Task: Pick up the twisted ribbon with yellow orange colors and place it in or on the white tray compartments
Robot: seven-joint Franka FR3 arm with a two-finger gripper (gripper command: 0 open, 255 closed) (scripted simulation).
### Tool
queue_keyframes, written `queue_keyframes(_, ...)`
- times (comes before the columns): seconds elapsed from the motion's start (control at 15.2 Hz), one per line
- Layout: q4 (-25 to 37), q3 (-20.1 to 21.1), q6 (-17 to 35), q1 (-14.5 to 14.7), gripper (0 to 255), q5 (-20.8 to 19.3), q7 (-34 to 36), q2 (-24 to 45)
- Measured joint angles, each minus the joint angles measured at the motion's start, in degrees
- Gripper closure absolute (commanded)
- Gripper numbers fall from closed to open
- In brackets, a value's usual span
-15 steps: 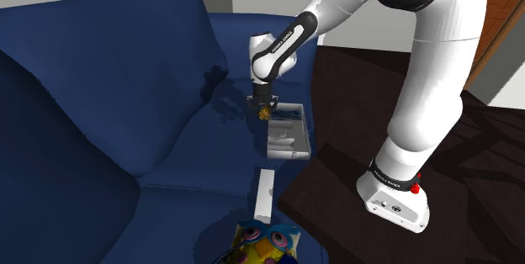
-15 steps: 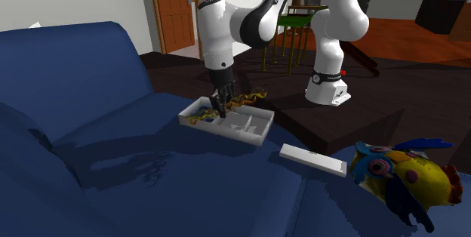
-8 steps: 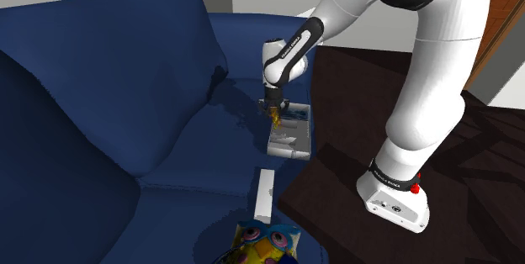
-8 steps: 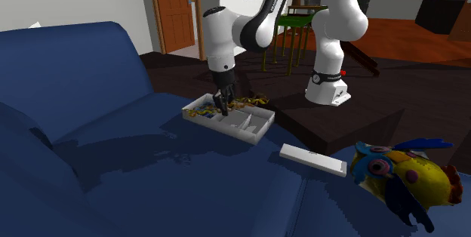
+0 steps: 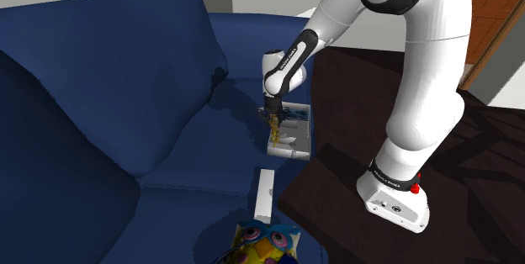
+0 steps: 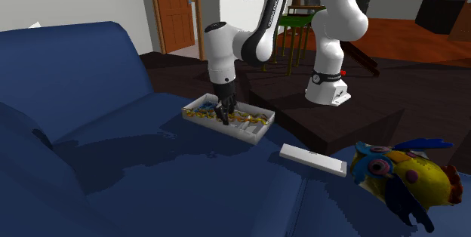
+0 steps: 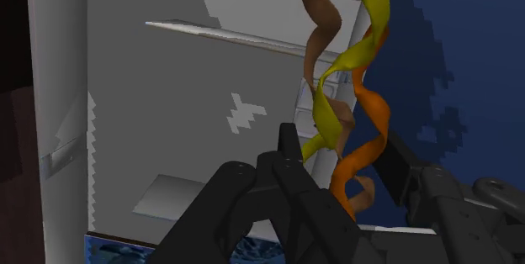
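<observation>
Wrist view, at the gripper [image 7: 341, 149]: clenched on the twisted ribbon [image 7: 363, 48], spread only as wide as the strands. One black finger [image 7: 252, 195] touching a yellow strand, the other against an orange one. Yellow, orange and brown coils running away from the fingertips along one wall of the white tray [image 7: 168, 119], right by the blue sofa cushion [image 7: 454, 52]. Inside that wall or on top of it, cannot tell here. Thin dividers across the tray floor.

Second exterior view: gripper [image 6: 221, 115] pointing straight down, tips low inside the tray [image 6: 226, 130]. Ribbon [image 6: 254, 120] lying across compartments on both sides of the fingers. Tray flat on the sofa [image 6: 151, 183] seat, just beside the dark stand [image 6: 340, 122]. Extra here, not seen from the wrist: flat white box [image 6: 313, 160] on the seat, well apart from the tray; colourful bird toy [image 6: 404, 175] near it; brown door [image 6: 173, 9] behind.

Shoulder view: gripper [image 5: 273, 118] over the tray's [image 5: 290, 150] end away from the camera, short bit of ribbon [image 5: 275, 128] below the tips. White box [image 5: 265, 193] between tray and toy [image 5: 265, 244]. Arm base on the stand [image 5: 336, 178].
</observation>
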Motion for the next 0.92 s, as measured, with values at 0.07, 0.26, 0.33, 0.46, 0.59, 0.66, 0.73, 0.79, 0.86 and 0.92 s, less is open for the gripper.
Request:
queue_keyframes(0.07, 0.1, -0.1, 0.3, 0.1, 255, -0.1, 0.1, 0.4)
queue_keyframes(0.26, 0.3, -0.2, 0.5, 0.1, 255, -0.2, 0.1, 0.8)
queue_keyframes(0.33, 0.3, -0.2, 0.6, 0.1, 255, -0.2, 0.1, 0.8)
queue_keyframes(0.46, 0.3, -0.2, 0.6, 0.1, 255, -0.3, 0.1, 0.9)
queue_keyframes(0.59, 0.3, -0.2, 0.6, 0.1, 0, -0.3, 0.1, 0.9)
queue_keyframes(0.66, 0.3, -0.2, 0.6, 0.1, 0, -0.3, 0.1, 0.9)
queue_keyframes(0.73, 0.3, -0.2, 0.6, 0.1, 0, -0.3, 0.1, 0.9)
queue_keyframes(0.79, 0.3, -0.2, 0.6, 0.1, 0, -0.3, 0.1, 0.9)
queue_keyframes(0.86, 0.3, -0.2, 0.6, 0.1, 0, -0.3, 0.1, 0.9)
queue_keyframes(0.92, 0.3, -0.2, 0.6, 0.1, 0, -0.3, 0.1, 0.9)
